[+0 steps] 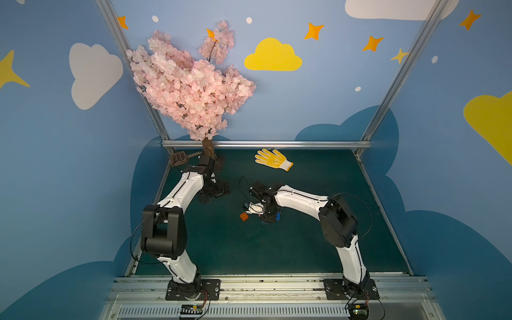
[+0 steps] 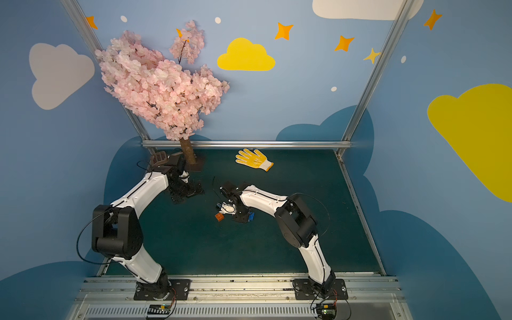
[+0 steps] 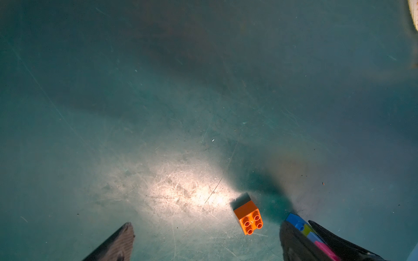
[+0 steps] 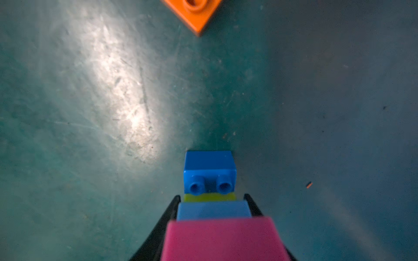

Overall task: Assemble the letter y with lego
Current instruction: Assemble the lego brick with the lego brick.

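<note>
Right wrist: scratched table [image 4: 90, 158]; right end effector [image 4: 212, 196] seemingly clamps bricks [image 4: 209, 167]; left wrist: left end effector [image 3: 206, 226] gapes.

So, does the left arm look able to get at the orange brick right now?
Probably yes. The orange brick lies alone on the table, and the open left claw faces it. The right claw, around the joined bricks, sits close beside it.

A scuffed dark green table mat [image 1: 249, 249] carries an artificial tree with pink blossom [image 1: 191, 83], standing at its far left corner. A yellow dotted knit work glove [image 1: 273, 159] lies flat to the right of the tree's trunk. A small orange studded plastic brick [image 1: 243, 216] sits nearer the front, well apart from the tree.
</note>
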Robot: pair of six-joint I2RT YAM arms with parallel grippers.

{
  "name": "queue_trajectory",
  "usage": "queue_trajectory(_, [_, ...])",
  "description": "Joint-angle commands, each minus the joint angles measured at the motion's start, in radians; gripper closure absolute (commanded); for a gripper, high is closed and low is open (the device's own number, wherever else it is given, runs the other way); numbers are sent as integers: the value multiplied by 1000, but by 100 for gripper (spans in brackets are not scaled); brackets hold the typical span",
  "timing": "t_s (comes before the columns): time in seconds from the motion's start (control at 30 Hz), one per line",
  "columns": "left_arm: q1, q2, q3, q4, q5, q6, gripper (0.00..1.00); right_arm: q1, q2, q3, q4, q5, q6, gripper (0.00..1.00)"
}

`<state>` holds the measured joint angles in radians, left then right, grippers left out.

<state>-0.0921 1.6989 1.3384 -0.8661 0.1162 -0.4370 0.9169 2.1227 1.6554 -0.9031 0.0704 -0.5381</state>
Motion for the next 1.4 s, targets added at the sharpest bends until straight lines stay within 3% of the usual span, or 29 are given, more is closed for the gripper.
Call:
queue_trajectory(0.0, [3,-9,-10,-9,2,8,0,-5,24,33,-28,-12,6,56])
queue_trajectory(0.53, [4,-10,-9,-10,1,9,0,-5,65,58,-33,-18,13,56])
queue_trajectory(0.87, [4,-8,-10,-10,1,9,0,-6,74,64,-35,-26,23,61])
queue_trajectory(1.37, [4,-15,-17,-1,-5,12,0,-5,43,75,-52,-25,28,95])
